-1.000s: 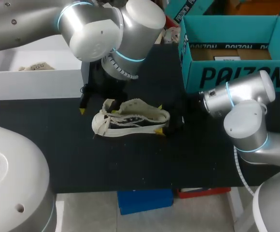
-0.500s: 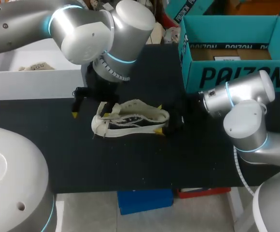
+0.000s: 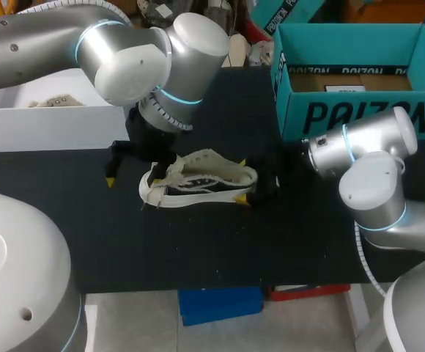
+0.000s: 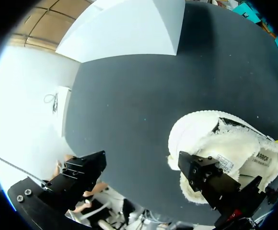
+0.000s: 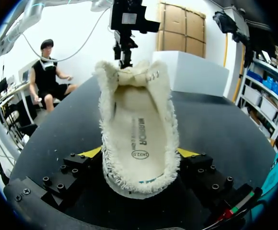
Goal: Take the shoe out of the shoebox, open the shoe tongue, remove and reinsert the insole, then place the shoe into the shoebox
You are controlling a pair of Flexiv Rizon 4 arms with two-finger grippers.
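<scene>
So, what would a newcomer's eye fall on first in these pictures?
The cream shoe in the middle of the black table, its heel clamped by the right gripper. The left gripper stands open at the toe end, one finger on the shoe. The open teal shoebox stands at the table's back right.

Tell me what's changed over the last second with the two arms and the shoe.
The left gripper, open, shifted sideways away from the right gripper and slightly toward the robot; one of its fingers is at the toe end of the shoe. Nothing was grasped or let go. The right gripper stayed shut on the shoe's heel, and the shoe barely moved.
</scene>
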